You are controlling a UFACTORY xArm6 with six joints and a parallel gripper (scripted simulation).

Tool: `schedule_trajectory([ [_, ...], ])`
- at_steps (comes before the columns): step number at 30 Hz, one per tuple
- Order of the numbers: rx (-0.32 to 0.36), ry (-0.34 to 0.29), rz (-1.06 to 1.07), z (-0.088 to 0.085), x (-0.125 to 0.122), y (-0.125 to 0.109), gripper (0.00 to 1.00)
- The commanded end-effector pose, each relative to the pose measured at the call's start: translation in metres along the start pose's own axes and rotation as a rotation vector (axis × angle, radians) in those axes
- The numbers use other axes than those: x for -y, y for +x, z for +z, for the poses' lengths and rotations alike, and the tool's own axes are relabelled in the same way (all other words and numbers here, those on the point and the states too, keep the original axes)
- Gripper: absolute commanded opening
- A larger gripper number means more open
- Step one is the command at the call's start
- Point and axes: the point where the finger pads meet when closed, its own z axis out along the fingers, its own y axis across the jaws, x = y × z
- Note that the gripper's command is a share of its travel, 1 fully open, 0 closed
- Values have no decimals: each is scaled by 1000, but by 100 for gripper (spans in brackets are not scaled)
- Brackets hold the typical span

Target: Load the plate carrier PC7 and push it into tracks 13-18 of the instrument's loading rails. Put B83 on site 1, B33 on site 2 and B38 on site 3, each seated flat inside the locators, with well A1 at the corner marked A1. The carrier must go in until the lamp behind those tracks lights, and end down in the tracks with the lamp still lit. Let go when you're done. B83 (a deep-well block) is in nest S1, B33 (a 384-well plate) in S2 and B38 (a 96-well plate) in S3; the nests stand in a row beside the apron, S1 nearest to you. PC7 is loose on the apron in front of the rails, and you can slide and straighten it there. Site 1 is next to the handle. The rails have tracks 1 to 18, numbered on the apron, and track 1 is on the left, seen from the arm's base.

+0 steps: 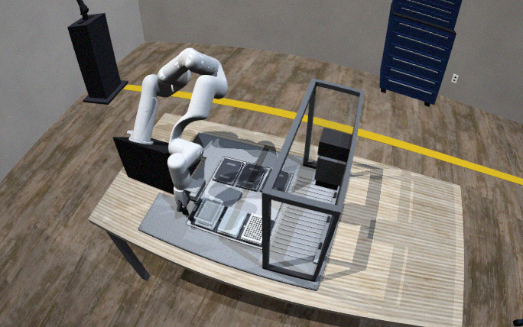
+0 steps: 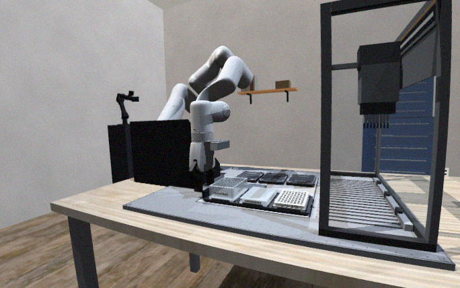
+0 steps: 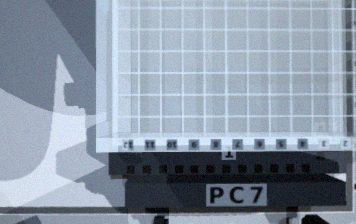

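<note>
Three plates sit on PC7 (image 3: 237, 194); claw (image 1: 183, 208) open beside handle.

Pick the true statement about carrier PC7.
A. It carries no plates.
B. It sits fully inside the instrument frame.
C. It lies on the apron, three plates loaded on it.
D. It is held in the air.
C: carrier PC7 rests on the apron outside the instrument frame, bearing the deep-well block, the 384-well plate and the 96-well plate; the open gripper holds nothing.

A tall blue metal drawer cabinet (image 1: 418, 46) stands upper right; a black pedestal (image 1: 93, 57) upper left; a yellow floor stripe (image 1: 423, 150) crosses between.
</note>
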Motion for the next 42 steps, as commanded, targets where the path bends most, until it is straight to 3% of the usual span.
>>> schedule_trajectory([
  [1,-2,-2,-1,2,-1,1,82],
  [26,-2,-2,-1,11,-1,1,82],
  [42,-2,-2,-1,11,-1,15,82],
])
